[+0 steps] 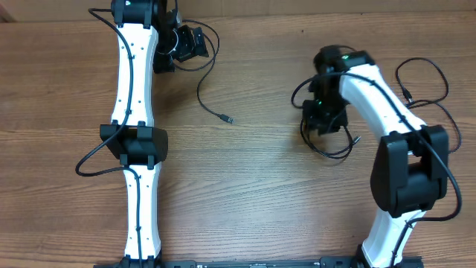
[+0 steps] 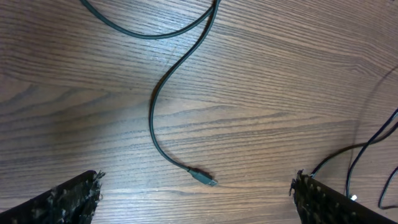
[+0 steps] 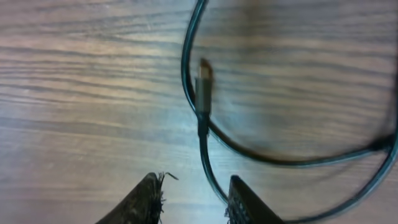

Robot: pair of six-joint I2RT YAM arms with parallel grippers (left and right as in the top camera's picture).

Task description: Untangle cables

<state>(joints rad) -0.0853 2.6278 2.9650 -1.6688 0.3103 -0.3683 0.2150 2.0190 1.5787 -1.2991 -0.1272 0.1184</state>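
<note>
Along the left side of the overhead view, the left arm (image 1: 134, 82) stretches nearly straight from the bottom edge to the top, its wrist turned rightward. The left jaws stand wide and hold nothing, with their fingertips (image 2: 74, 198) at the lower corners of the wrist view, above the desk (image 1: 260, 201). One black cable (image 2: 152, 118) snakes across the wood between them, its plug tip (image 2: 205, 178) lying flat. At right, the right arm (image 1: 372, 97) folds back from its elbow toward the centre, wrist pointing down. The right jaws are narrow, slightly apart, hovering above a second cable (image 3: 202, 149) without pinching it. That cable's plug (image 3: 204, 74) rests just above in the wrist view, against a dark loop (image 3: 280, 160).
</note>
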